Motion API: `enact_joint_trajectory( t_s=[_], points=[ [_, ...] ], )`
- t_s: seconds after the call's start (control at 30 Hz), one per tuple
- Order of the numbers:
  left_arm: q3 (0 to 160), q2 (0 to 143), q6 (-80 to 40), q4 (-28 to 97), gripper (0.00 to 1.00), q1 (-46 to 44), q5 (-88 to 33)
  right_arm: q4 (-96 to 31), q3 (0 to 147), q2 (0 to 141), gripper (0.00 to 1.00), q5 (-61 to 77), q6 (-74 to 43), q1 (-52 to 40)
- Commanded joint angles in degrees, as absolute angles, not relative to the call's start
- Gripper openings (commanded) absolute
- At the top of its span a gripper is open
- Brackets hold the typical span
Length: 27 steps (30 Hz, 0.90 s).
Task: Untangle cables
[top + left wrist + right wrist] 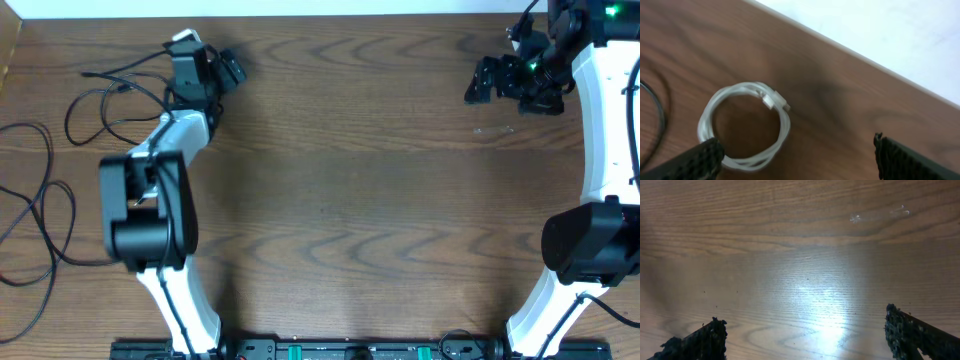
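A short white cable (745, 125) lies coiled in a small ring on the wooden table, its plug end on top of the ring. My left gripper (797, 160) stands open just over it; the left finger (690, 162) overlaps the ring's near edge, and the right finger (910, 160) is well clear of it. In the overhead view the left gripper (200, 58) is at the far left with the white cable (183, 40) showing beyond it. Thin black cables (100, 100) loop loosely to its left. My right gripper (490, 80) is open over bare wood at the far right.
More black cable loops (40, 200) sprawl toward the table's left edge. One black strand (657, 115) curves left of the white ring. The table's far edge (855, 52) runs close behind the ring. Small shiny specks (855, 217) lie on the wood ahead of the right gripper (805, 340).
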State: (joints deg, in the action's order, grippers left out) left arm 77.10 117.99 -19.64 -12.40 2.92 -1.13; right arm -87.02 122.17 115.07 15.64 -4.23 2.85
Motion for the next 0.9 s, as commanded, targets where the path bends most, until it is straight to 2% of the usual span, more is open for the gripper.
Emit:
enact_joint_trajectory(
  t_s=[0.0, 0.33, 0.53, 0.73, 0.87],
  points=[
    [77.58, 106.65, -18.04, -8.62, 0.97, 3.25, -0.62, -86.56, 122.13, 115.42, 0.99, 15.62, -3.53, 2.5],
    [77.58, 77.12, -18.06, 24.05, 0.97, 3.25, -0.62, -85.76, 123.76, 113.32, 0.98, 16.67, -1.37, 2.5],
    [77.58, 66.65, -18.09, 39.79, 0.98, 3.2, -0.69, -86.24, 124.22, 108.16, 0.95, 15.38, -1.17, 2.0],
    [77.56, 63.53, -18.11, 48.6, 0.97, 3.2, -0.82, -88.23, 124.22, 102.45, 0.93, 10.55, -1.21, 0.67],
    [77.56, 63.94, -18.09, 49.3, 0.98, 3.2, -0.8, -89.17, 124.16, 98.61, 0.94, 7.68, -3.09, -0.23]
  ],
)
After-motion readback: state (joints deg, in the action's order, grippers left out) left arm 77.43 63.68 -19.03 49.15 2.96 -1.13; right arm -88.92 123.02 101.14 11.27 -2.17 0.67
